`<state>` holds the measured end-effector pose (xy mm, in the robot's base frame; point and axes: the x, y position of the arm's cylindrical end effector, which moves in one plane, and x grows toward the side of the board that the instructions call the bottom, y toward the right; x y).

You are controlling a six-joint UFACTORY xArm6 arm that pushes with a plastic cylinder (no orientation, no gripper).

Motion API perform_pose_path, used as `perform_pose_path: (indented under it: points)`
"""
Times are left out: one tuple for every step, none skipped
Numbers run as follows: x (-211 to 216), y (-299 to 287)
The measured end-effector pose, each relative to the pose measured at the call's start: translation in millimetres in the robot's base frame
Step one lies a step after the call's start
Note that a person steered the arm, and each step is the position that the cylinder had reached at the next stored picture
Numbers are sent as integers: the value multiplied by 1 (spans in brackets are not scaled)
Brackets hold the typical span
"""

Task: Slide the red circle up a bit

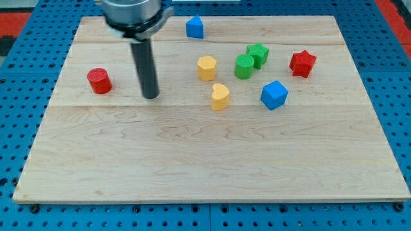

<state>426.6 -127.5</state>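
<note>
The red circle (99, 81) is a short red cylinder standing at the view's left on the wooden board (192, 160). My tip (151, 97) rests on the board to the right of the red circle and slightly lower, a clear gap apart from it. The dark rod rises from the tip to the arm's grey mount at the view's top.
A blue block (194, 27) sits at the top centre. A yellow hexagon (207, 67) and a yellow heart (220, 96) lie right of my tip. Two green blocks (250, 61) touch each other. A blue cube (275, 95) and a red star (302, 63) lie further right.
</note>
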Motion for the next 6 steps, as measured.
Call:
perform_pose_path:
  points:
    - [-14, -52]
    - [-69, -77]
    - [-45, -34]
    - [-51, -100]
    - [-90, -136]
    - [-107, -97]
